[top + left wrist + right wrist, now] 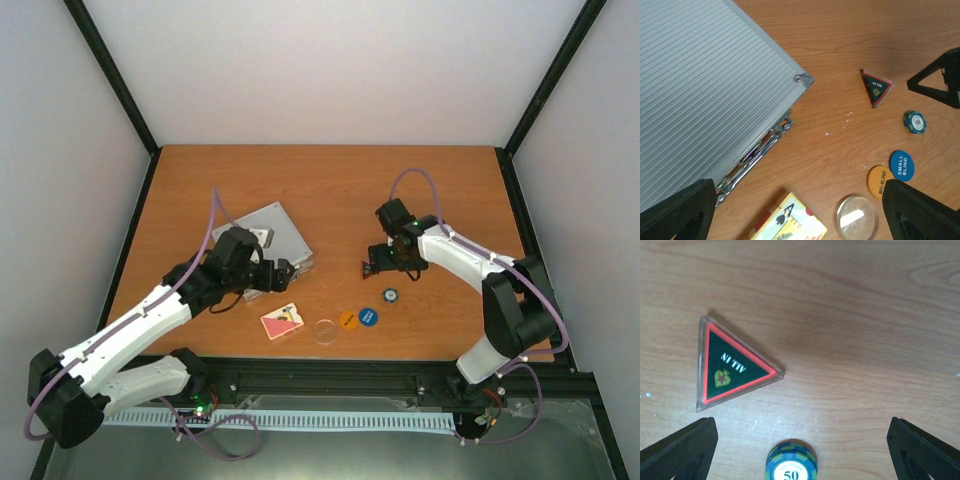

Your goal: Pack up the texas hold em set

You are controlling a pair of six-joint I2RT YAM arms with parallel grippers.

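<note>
We look down on a poker kit waiting to be packed. The silver case (272,238) lies shut left of centre on the wooden table (330,180), its latched side turned toward the loose pieces. The left gripper (283,273) hovers just off the case's lower right corner, jaws spread wide and holding nothing. The right gripper (376,264), right of centre, is equally wide and empty. It hangs above the red-black triangle (732,365), with the blue-white chips (790,465) just below it in the wrist view. Along the lower middle of the overhead frame sit the blue disc (368,317) and orange disc (347,320) side by side, then the clear disc (325,331) and the pink card deck (281,322).

We judge the case rigid and fairly light, its ribbed metal likely slick. The latches and the lid's front lip look like the places to work first. The discs and triangle are thin, hard pieces lying flat, so we expect them to skid; a pinch across opposite edges seems best. The chips, seemingly a short stack, could scatter unless clasped by the rim. The boxy deck should take a grip across its narrow sides.
</note>
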